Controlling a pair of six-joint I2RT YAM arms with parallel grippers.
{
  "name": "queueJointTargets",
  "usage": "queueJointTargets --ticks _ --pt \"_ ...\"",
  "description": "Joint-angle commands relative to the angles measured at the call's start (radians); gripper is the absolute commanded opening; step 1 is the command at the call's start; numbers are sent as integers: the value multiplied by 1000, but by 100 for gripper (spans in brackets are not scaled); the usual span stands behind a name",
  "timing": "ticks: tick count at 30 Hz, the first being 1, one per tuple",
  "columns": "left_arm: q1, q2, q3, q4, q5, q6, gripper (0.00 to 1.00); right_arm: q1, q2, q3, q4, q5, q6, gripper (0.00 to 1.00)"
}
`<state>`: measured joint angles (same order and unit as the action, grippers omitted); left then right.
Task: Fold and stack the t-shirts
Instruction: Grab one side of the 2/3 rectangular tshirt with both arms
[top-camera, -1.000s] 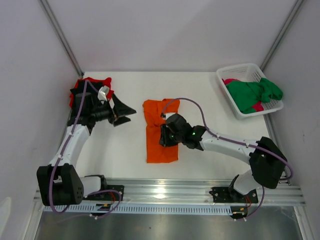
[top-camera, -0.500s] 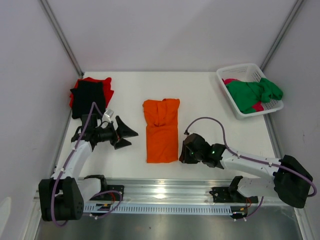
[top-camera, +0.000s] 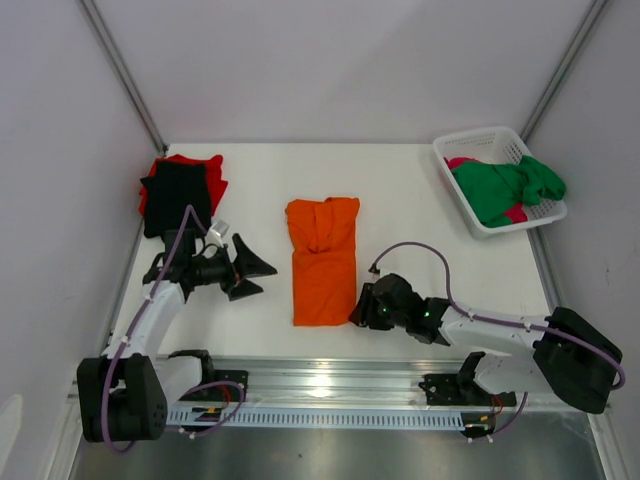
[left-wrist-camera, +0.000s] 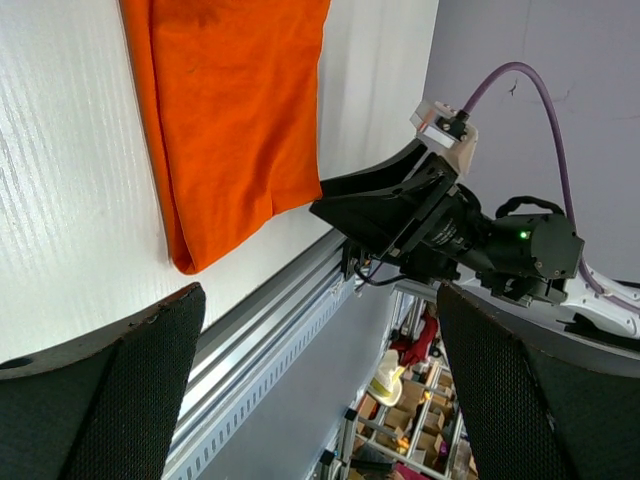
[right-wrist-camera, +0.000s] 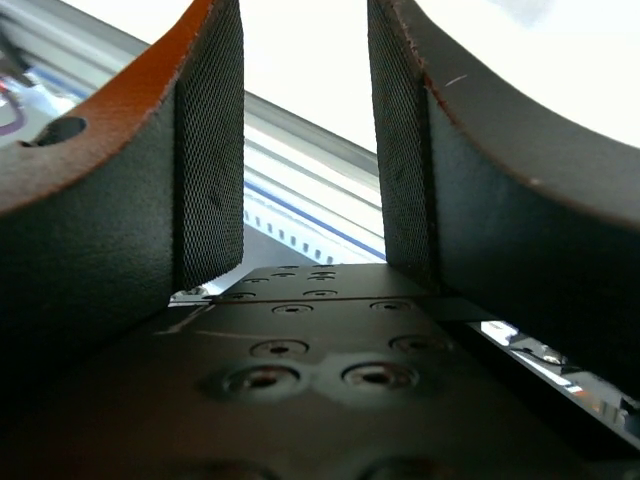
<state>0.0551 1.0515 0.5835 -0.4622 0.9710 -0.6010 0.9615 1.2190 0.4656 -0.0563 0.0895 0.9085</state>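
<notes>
Orange t-shirt (top-camera: 322, 262) plain, folded lengthwise, lying flat.

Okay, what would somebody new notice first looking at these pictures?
The bright orange t-shirt stands out, folded into a long strip mid-table, with the open left gripper and open right gripper on either side of it. Next come the white basket at the far right corner holding a green t-shirt, and a black t-shirt lying on a red t-shirt at far left.
</notes>
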Motion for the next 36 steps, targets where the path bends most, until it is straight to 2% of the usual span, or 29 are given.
queueJointTargets --ticks 1,6,10,15,29,36 --pt "-11 2 -19 19 -3 21 99 -7 -45 -1 104 -1 10 46" --pt "-20 7 -43 49 -9 6 99 -55 -121 -2 138 -48 -6 47" --pt "-20 -2 -54 71 -8 -14 99 -102 -112 -5 116 -77 -16 47" --pt "-21 -22 -50 71 -15 -20 98 -106 -112 -25 96 -111 -20 47" --pt "-21 -62 -65 71 -31 -40 98 -148 88 -67 268 -254 -25 47" --pt "-21 -68 -82 74 -48 -40 98 -150 88 -7 210 -272 -68 47"
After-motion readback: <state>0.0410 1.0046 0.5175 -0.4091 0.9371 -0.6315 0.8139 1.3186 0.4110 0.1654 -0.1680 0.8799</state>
